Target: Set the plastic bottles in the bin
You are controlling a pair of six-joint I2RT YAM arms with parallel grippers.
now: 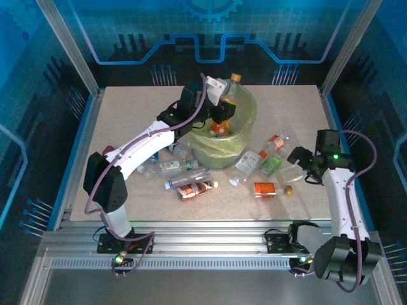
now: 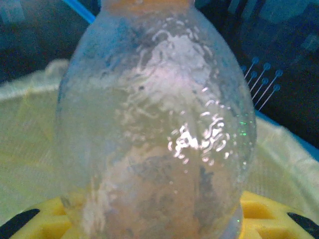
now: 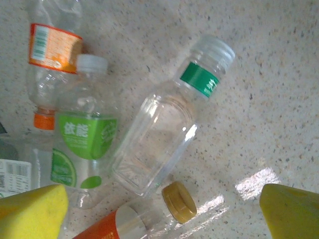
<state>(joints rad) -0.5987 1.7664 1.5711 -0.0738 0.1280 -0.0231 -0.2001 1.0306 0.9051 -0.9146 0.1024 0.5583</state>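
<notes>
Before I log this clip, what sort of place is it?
Probably a robot test cell or demo booth, not a home: a table boxed in by a metal frame, blue patterned wall panels, and plastic bottles strewn around a lined bin.

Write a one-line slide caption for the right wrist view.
On the speckled table lie a green-banded bottle, a green-labelled bottle, an orange-labelled bottle and a gold-capped bottle, all clear plastic.
</notes>
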